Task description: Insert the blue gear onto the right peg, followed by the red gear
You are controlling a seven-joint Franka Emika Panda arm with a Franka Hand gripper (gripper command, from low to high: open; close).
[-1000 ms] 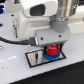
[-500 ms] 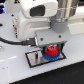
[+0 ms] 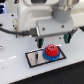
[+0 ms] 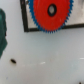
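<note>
Now the red gear (image 3: 49, 50) sits stacked on the blue gear (image 3: 50, 56).

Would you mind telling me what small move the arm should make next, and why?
Probably just a short retreat upward, away from the plate. The red gear already sits on top of the blue gear at the plate's end toward the exterior view's right, and in the wrist view nothing touches the stack. Whether both are fully seated on the peg cannot be seen, but the end effector is open.

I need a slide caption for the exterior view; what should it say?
Red gear stacked on the blue gear at one end of the grey plate, with the Panda gripper above, clear of them.
</note>
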